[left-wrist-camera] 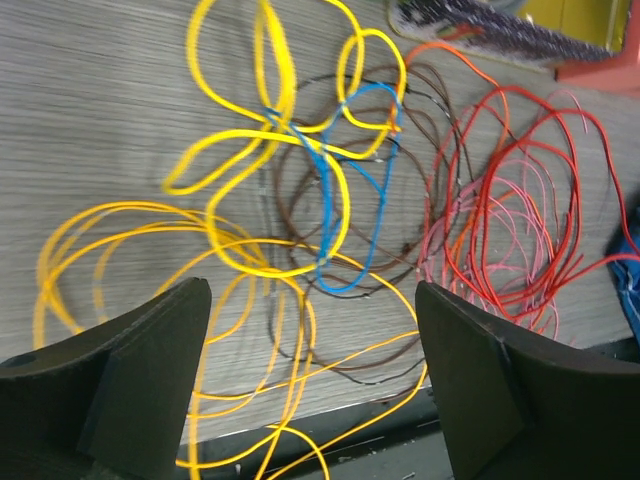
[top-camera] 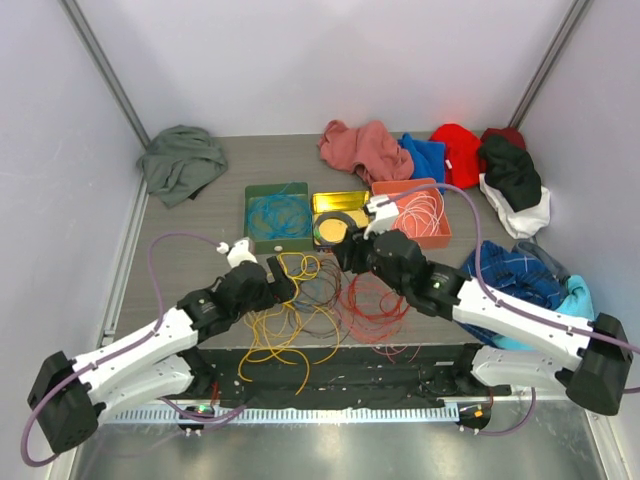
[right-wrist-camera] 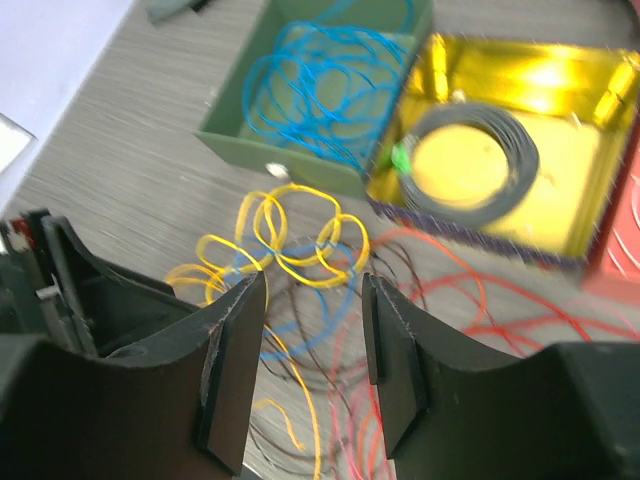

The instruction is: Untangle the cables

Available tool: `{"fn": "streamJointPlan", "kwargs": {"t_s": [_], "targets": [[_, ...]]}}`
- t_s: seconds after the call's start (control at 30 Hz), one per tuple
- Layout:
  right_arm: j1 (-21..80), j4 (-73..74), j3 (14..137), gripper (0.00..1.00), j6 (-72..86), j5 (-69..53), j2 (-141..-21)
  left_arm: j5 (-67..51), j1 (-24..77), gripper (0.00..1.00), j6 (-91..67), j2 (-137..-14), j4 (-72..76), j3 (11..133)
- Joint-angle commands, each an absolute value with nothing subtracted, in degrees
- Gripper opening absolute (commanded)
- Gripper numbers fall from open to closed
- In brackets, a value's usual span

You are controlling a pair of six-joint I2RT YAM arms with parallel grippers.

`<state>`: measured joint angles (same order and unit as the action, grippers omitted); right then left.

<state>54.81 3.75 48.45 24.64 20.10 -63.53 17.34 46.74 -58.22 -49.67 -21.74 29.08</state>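
Observation:
The cables [top-camera: 320, 300] lie tangled in loose loops on the table between my two arms. In the left wrist view, yellow loops [left-wrist-camera: 270, 130] cross a blue cable [left-wrist-camera: 365, 200] and thin brown rings [left-wrist-camera: 420, 180], with red cables [left-wrist-camera: 520, 220] to the right. Orange-yellow loops [left-wrist-camera: 110, 250] spread to the left. My left gripper [left-wrist-camera: 310, 370] hangs open above the far left part of the pile, holding nothing. My right gripper [right-wrist-camera: 313, 350] hovers near the gold tin with its jaws apart and nothing between them. Seen from above, the left gripper [top-camera: 280, 278] and right gripper [top-camera: 345, 250] flank the pile's far side.
Behind the pile stand a green tray [top-camera: 247, 215] of blue cable, a gold tin [top-camera: 340, 196] with a black coiled ring [right-wrist-camera: 470, 165] and a salmon tray [top-camera: 445, 225] of pale cable. Clothes lie at the back [top-camera: 182, 160] and to the right [top-camera: 520, 275]. A dark strip runs along the table's front edge [top-camera: 340, 365].

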Motion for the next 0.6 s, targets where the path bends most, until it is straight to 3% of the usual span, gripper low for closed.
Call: {"fn": "streamJointPlan", "kwargs": {"t_s": [0.0,0.3,0.4,0.57], "targets": [[55.20,3.16,44.04,0.50,27.68,23.64,-57.14,16.78,49.39,0.85,-55.46,-54.04,-11.79,32.16],[55.28,4.83,40.52,0.48,28.30,23.82,-52.39,22.93,50.71,0.70,-53.35,-61.78,-7.39,33.49],[55.20,5.97,39.73,0.47,28.83,23.91,-50.37,23.20,50.71,0.60,-53.52,-63.01,-6.94,33.49],[55.20,7.64,39.02,0.45,29.62,24.52,-47.81,23.29,50.71,0.59,-54.67,-64.34,-6.24,31.82]]}}
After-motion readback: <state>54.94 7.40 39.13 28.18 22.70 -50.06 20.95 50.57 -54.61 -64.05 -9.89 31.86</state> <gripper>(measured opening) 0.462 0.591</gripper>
